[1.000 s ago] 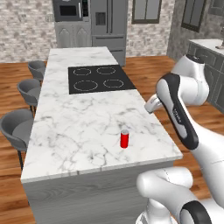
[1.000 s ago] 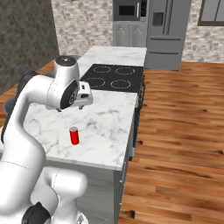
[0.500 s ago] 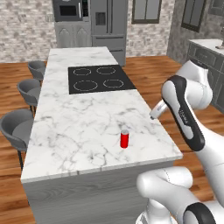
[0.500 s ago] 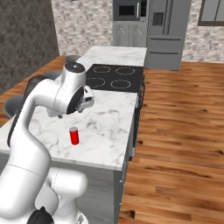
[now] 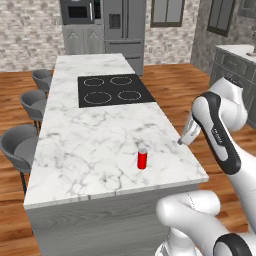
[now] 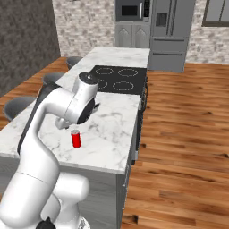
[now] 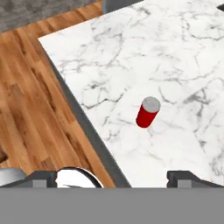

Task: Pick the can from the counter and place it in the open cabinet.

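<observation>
Red can (image 7: 148, 112) upright on counter (image 7: 183, 52), well apart from spread, empty jaws

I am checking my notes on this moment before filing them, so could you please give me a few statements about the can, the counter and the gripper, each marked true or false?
1. The can stands upright on the counter. True.
2. The gripper is closed around the can. False: its fingers stand wide apart and the can sits free on the marble, away from them.
3. The can rests on the black cooktop. False: it stands on bare marble near the counter's near end, well short of the cooktop.
4. The can is red with a silver top. True.
5. Grey stools stand along the counter's left side in the left base view. True.
</observation>
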